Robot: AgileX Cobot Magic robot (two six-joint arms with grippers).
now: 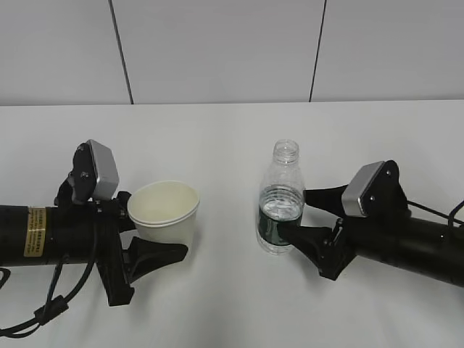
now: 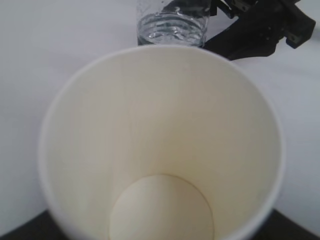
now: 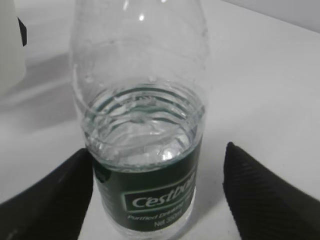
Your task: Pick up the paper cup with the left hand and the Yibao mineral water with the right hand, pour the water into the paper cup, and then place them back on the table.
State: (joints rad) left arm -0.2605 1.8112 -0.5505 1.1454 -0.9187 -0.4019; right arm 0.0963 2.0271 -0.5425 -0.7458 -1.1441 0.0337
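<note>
The cream-white paper cup [image 1: 165, 210] sits between the fingers of my left gripper [image 1: 156, 226], which is part open; the cup leans slightly. In the left wrist view the empty cup [image 2: 160, 140] fills the frame, and only dark finger edges [image 2: 20, 232] show at the bottom corners. The uncapped Yibao mineral water [image 1: 281, 203] stands upright on the white table [image 1: 232, 130], about half full. My right gripper [image 1: 293, 212] is open around its green label. In the right wrist view the bottle [image 3: 145, 135] touches the left finger [image 3: 60, 195], with a gap to the right finger.
The bottle [image 2: 172, 25] and the right arm [image 2: 260, 27] show beyond the cup's rim. The cup's side [image 3: 10, 45] shows at the left edge of the right wrist view. A panelled grey wall [image 1: 217, 51] stands behind the table.
</note>
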